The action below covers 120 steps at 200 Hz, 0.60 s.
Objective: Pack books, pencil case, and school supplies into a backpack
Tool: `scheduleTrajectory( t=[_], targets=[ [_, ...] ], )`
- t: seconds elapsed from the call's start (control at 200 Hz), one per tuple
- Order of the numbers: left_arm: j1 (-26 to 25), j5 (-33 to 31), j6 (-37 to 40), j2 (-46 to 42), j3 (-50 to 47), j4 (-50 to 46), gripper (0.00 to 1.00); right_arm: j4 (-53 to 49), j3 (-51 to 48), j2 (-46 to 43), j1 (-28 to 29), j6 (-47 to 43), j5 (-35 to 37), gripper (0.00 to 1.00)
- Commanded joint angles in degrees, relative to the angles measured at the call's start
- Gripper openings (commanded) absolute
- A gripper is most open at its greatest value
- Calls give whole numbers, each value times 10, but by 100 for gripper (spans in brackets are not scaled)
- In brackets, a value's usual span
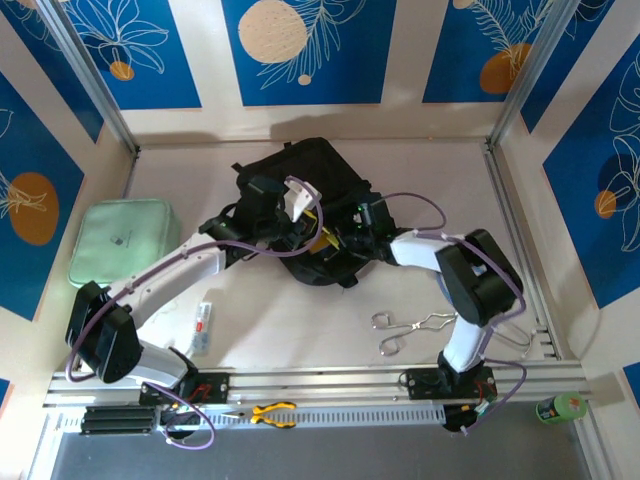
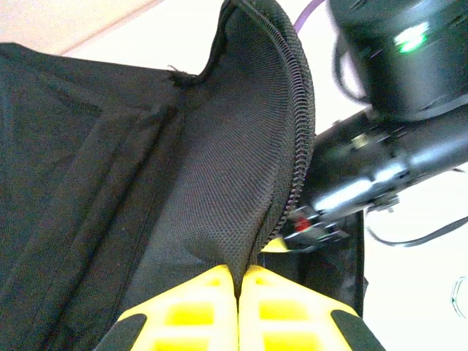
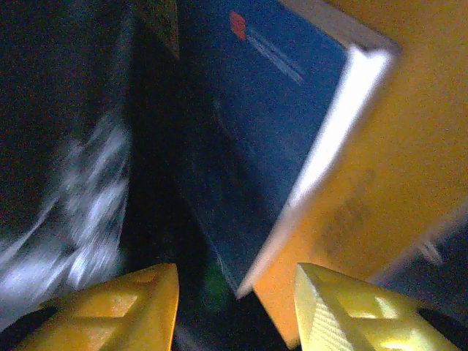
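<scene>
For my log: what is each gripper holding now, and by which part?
The left gripper pinches the backpack by the fabric beside its zip. The right gripper is open, gripping nothing.

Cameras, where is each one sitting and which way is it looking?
Top external: above and behind the arms, looking down at the table and backpack; left arm and right arm show.
Left wrist: on the left arm, looking along the left gripper, shut on the backpack's flap; the right arm shows too.
Right wrist: on the right arm, looking into the backpack at the blue book and yellow book; open right gripper shows.
Shared: the first two both show backpack and right arm.
</scene>
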Motion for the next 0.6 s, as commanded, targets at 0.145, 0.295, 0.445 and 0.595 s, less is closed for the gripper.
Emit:
scheduleTrajectory(
  t=[0.145,0.295,0.445,0.595],
  targets=[
    [0,51,-9,-16,-12,25,10,-254,-59,-182,8,-11,142,49],
    [-1,70,-26,0,-11,26,23,-407,-37,-261,7,-18,206,53],
    [0,82,-71,20,-22,46,55,-519,-9,-332,13,-24,280,58],
    [15,71,-138,19,-27,51,74,-531,11,-370,14,-60,309,64]
  ],
)
